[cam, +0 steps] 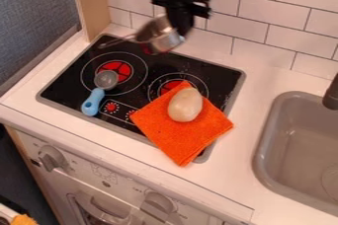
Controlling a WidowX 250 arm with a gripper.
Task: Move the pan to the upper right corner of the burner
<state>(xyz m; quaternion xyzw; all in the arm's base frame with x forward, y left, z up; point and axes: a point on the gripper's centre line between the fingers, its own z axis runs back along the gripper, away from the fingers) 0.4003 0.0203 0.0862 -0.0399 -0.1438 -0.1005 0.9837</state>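
Lying over the near right corner of the cooktop (214, 73), an orange cloth (178, 137) carries a pale, rounded object (185, 104). To its left rests a blue-handled scoop (96, 98). Farther back, the black hand (179, 27) pinches the silver pan (153, 35), tilted above the cooktop's far edge, its handle pointing left.

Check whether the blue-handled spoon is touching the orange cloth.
Apart: in the camera view, black cooktop shows between the spoon and the cloth.
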